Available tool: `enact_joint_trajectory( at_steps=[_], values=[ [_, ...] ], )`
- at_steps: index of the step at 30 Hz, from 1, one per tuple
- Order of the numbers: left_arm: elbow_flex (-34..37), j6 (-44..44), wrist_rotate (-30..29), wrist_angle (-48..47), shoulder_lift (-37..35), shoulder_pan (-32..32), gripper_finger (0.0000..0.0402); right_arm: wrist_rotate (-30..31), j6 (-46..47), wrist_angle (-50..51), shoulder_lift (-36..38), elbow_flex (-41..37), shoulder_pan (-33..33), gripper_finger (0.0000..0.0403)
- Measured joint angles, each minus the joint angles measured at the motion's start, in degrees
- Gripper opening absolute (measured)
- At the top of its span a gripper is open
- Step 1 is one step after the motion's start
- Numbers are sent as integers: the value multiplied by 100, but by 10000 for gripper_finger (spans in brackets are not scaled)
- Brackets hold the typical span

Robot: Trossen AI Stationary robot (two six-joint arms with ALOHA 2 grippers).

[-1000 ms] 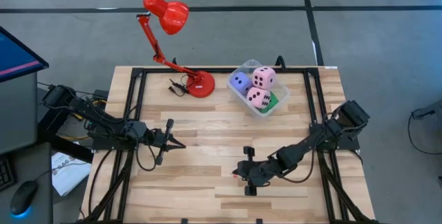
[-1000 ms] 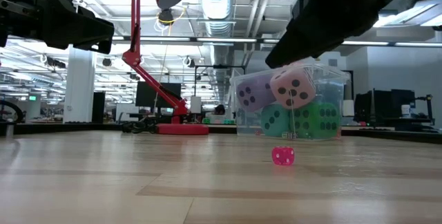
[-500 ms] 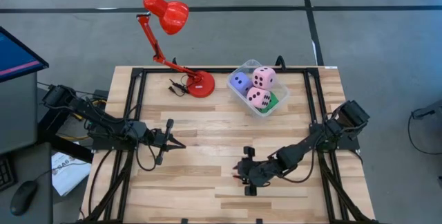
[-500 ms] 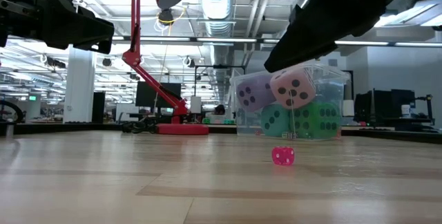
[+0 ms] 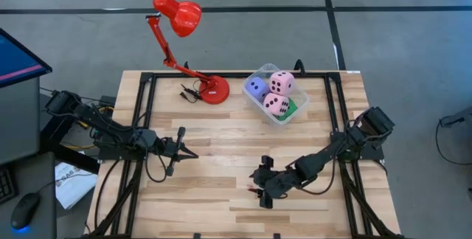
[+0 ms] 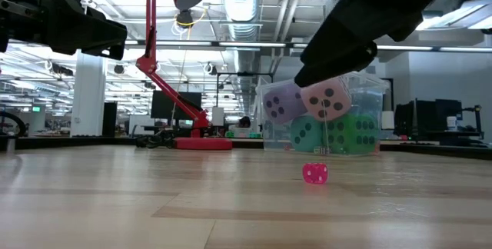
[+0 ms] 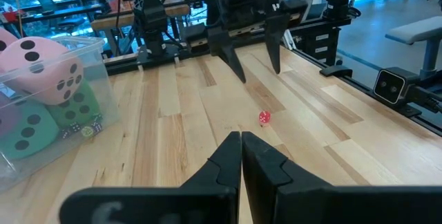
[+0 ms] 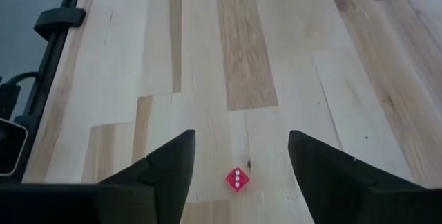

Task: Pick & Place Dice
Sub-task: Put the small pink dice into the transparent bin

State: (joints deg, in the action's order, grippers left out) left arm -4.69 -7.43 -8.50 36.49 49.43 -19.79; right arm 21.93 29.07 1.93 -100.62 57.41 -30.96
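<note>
Change: our right gripper [image 5: 259,188] has sunk a little nearer the table than a second ago; our left arm, the tub and the lamp have not shifted.
Right gripper: fingers [image 8: 166,165] spread wide, hanging over the tiny red die [image 8: 237,180], which lies on the wood between them, untouched.
Tiny red die: alone on the bare planks of the table [image 5: 221,139], well apart from the tub; three white pips face the right wrist camera.
Left gripper [image 7: 241,140]: pressed together, waiting over the table's left half.
Tub [image 5: 276,95]: clear, at the back, holding two pink cubes [image 5: 281,82], a purple-blue cube [image 5: 255,87] and two green cubes [image 5: 292,108] mostly buried beneath them.
Hard to make out: we cannot count the tiny dice [image 7: 88,128] at the tub's bottom.
Lamp [image 5: 179,18]: red, left of the tub.
</note>
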Motion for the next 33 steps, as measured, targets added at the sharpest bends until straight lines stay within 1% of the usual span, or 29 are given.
enact_joint_trajectory(
  at_steps=[9,16,20,22,25,33],
  values=[
    [0,-1,0,0,0,0,1,41,97,-23,2,-105,-2,211],
    [0,1,-1,0,0,0,1,42,97,-74,-14,-105,-13,208],
    [0,-1,0,0,0,-1,1,39,98,-268,-363,-121,-52,207],
    [0,-1,-1,8,0,0,1,-177,99,-470,-630,-94,-45,207],
    [0,-1,-1,60,0,0,1,-516,103,-442,-853,-75,-56,207],
    [2,-1,0,96,-12,-1,1,-496,156,-610,-1194,-47,-27,207]
  ],
)
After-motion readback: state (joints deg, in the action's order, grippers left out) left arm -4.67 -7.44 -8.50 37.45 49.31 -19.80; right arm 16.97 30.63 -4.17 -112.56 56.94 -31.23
